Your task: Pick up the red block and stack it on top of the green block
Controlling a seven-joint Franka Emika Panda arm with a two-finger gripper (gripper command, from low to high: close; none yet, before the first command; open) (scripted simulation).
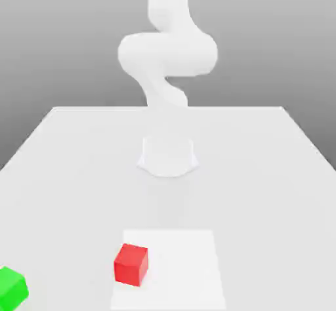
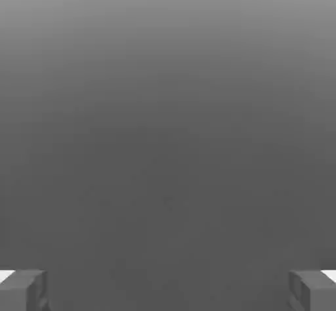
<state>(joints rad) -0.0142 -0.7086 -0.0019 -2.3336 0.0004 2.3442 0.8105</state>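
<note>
From where I sit, the red block (image 1: 131,264) rests on the worktop (image 1: 262,172), on a paler square patch (image 1: 184,264) in front of the arm's base (image 1: 168,155). The green block (image 1: 12,287) lies well apart from it, toward the exterior view's left, half cut by the frame edge. I count one red block, one green block, one arm.

In the hand view my tool (image 2: 168,290) is spread wide, its two fingers (image 2: 23,289) far apart with nothing between them.

I judge the red block to be stiff and light, a plain matte cube unlikely to slip or crush. I would take hold across two opposite side faces, near mid-height, squared to them so it doesn't twist. Nothing is grasped yet; the whole task remains ahead.
</note>
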